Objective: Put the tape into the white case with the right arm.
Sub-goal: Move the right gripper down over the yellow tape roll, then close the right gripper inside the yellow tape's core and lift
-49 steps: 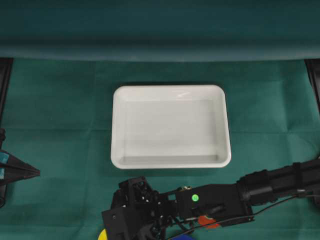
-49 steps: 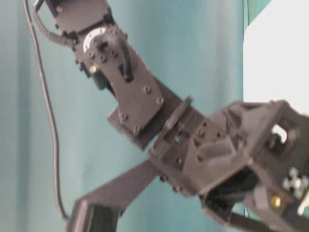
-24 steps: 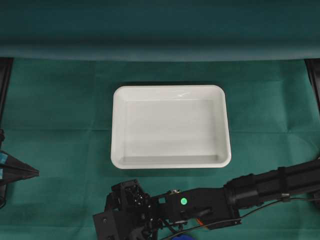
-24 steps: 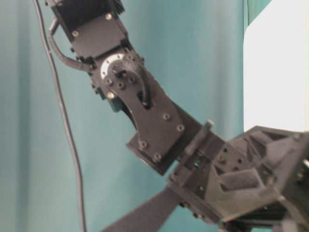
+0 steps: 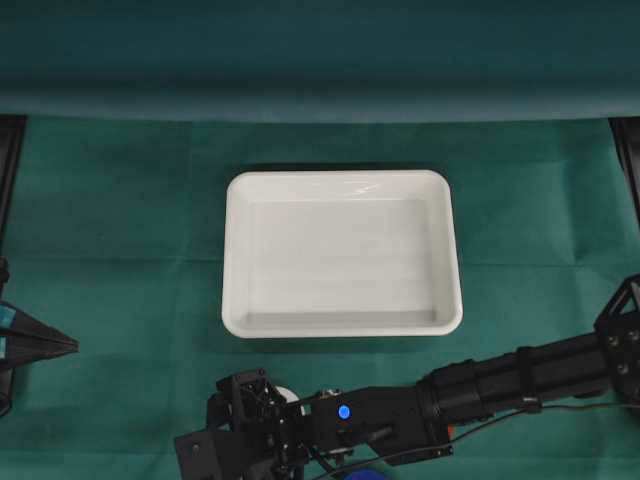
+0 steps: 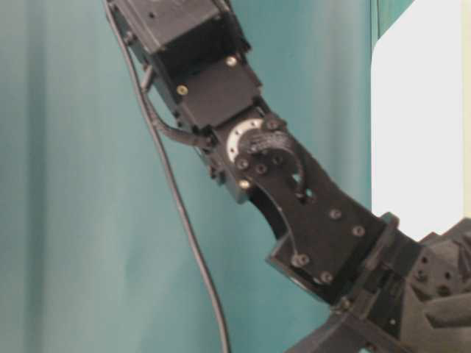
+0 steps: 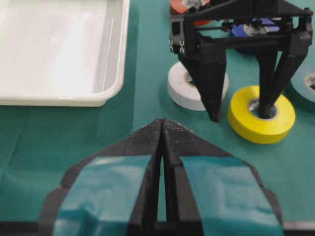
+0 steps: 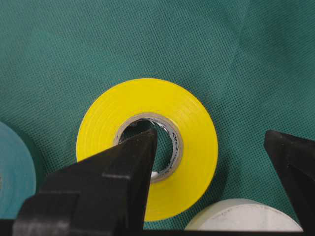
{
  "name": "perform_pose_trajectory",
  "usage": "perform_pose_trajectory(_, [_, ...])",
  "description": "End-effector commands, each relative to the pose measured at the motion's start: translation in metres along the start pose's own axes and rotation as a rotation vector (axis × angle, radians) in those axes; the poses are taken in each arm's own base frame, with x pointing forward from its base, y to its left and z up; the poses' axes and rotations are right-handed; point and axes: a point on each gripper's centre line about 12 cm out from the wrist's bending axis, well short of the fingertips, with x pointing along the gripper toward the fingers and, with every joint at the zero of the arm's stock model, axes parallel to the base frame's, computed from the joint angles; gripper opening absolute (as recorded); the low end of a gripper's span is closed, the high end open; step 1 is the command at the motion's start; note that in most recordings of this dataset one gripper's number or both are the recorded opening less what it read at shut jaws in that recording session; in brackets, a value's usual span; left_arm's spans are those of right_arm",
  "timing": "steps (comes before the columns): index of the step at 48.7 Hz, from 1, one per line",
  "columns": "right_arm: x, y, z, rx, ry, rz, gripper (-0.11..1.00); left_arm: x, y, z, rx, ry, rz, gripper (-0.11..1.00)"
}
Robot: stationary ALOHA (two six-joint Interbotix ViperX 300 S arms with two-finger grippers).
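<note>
Reaching low over the green worktop (image 5: 120, 200), the right hand (image 7: 238, 115) stands with its fingers wide apart, one tip inside the core of the yellow tape (image 7: 262, 115), the other outside the roll, between it and the white tape (image 7: 183, 88). The yellow tape lies flat, gripped by nothing, with the white one at its 10 o'clock in the left wrist view. The white case (image 5: 341, 252) sits apart, at 12 o'clock from the right hand in the overhead view. The left hand (image 7: 162, 129) has its fingers pressed together, tips touching.
</note>
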Motion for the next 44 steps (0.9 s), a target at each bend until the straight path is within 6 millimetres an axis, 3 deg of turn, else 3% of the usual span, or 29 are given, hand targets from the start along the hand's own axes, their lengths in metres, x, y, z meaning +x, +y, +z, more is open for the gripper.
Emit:
perform_pose_trajectory(1, [-0.0094, 0.0027, 0.0188, 0.009, -0.051, 0.004, 0.64, 0.0002, 0.0002, 0.0052, -0.002, -0.012, 0.002, 0.00])
perform_pose_trajectory(24, [-0.0014, 0.0027, 0.0138, 0.029, -0.031, 0.004, 0.61, 0.0004, 0.0002, 0.0043, -0.002, -0.012, 0.003, 0.00])
perform_pose_trajectory(27, [-0.0014, 0.0027, 0.0138, 0.029, -0.031, 0.004, 0.52, 0.0005, 0.0005, 0.0038, -0.003, -0.012, 0.004, 0.00])
perform_pose_trajectory(33, [-0.0014, 0.0023, 0.0145, 0.022, -0.037, 0.001, 0.18, 0.0005, 0.0005, 0.0038, -0.003, -0.012, 0.004, 0.00])
perform_pose_trajectory(36, [-0.0014, 0.0020, 0.0145, 0.013, -0.037, -0.002, 0.06, 0.0005, 0.0003, 0.0034, -0.004, -0.012, 0.003, 0.00])
perform_pose_trajectory(38, [-0.0021, 0.0019, 0.0153, 0.009, -0.040, -0.003, 0.01, 0.0005, 0.0003, 0.0040, -0.004, -0.014, 0.003, 0.00])
perform_pose_trajectory(44, [-0.0021, 0.0018, 0.0146, 0.009, -0.034, -0.004, 0.01, 0.0005, 0.0003, 0.0040, -0.002, -0.014, 0.003, 0.00])
